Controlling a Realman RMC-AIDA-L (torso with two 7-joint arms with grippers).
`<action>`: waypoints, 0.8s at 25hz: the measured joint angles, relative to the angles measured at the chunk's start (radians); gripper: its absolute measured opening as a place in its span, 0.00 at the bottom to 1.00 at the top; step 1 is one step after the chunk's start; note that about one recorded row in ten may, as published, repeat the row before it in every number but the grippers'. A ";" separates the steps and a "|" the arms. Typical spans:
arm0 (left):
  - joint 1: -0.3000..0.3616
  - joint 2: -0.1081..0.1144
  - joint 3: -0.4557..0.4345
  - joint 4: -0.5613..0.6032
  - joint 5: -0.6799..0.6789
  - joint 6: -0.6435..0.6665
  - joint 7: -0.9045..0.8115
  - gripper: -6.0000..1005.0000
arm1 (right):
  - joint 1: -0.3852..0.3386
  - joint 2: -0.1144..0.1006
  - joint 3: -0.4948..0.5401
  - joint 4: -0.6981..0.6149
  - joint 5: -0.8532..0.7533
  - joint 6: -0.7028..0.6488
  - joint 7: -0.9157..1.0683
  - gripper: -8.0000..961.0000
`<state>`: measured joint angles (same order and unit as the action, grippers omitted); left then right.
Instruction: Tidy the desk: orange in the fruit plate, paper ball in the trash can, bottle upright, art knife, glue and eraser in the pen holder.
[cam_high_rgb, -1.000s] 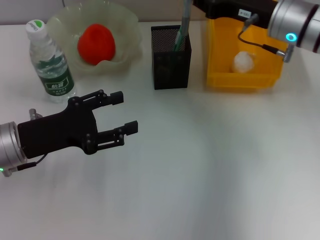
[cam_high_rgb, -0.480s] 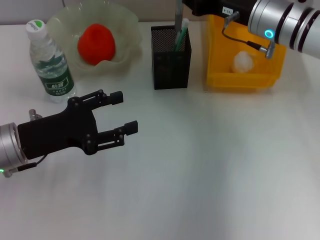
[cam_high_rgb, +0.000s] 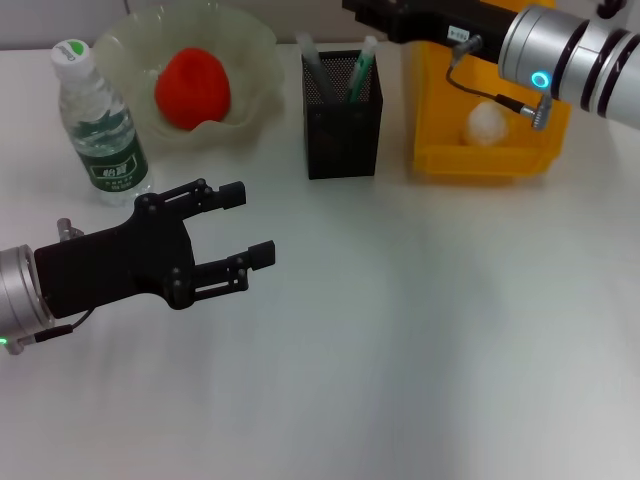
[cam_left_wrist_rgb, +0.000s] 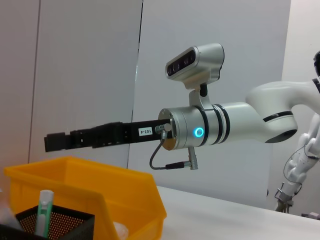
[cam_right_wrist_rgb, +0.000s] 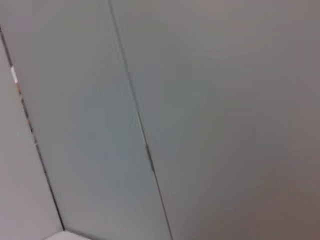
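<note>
The orange (cam_high_rgb: 192, 88) lies in the pale green fruit plate (cam_high_rgb: 255, 45). The bottle (cam_high_rgb: 100, 128) stands upright beside the plate. The black mesh pen holder (cam_high_rgb: 342, 130) holds a grey stick-like item (cam_high_rgb: 312, 58) leaning to one side and a green-and-white stick (cam_high_rgb: 360, 72). The paper ball (cam_high_rgb: 486, 124) lies in the yellow trash can (cam_high_rgb: 480, 160). My right gripper (cam_high_rgb: 352, 8) hovers just behind and above the pen holder, open and empty; it also shows in the left wrist view (cam_left_wrist_rgb: 52, 142). My left gripper (cam_high_rgb: 250, 222) is open and empty over the table. The eraser is out of view.
In the left wrist view the trash can (cam_left_wrist_rgb: 100, 197) stands behind the pen holder (cam_left_wrist_rgb: 60, 225). The right arm (cam_high_rgb: 570, 50) reaches across above the trash can. White table surface (cam_high_rgb: 420, 330) spreads in front of the containers.
The grey item that my right gripper held over the pen holder now rests inside it, let go. The right arm has shifted left. The left arm has not moved.
</note>
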<state>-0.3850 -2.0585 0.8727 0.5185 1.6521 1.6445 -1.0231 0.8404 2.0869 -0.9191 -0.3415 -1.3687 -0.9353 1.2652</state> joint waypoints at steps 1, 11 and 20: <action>0.000 0.000 0.000 0.000 0.000 0.000 0.000 0.77 | -0.005 0.000 -0.001 0.000 0.021 -0.001 -0.002 0.44; 0.005 -0.001 -0.011 -0.019 0.000 0.025 -0.015 0.77 | -0.192 -0.023 -0.004 -0.099 0.141 -0.377 0.119 0.68; 0.005 0.024 0.034 -0.058 0.010 0.056 -0.077 0.77 | -0.352 -0.087 0.005 -0.115 -0.118 -0.797 0.110 0.84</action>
<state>-0.3797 -2.0348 0.9066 0.4603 1.6625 1.7009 -1.0999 0.4882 2.0004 -0.9141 -0.4565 -1.4868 -1.7320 1.3754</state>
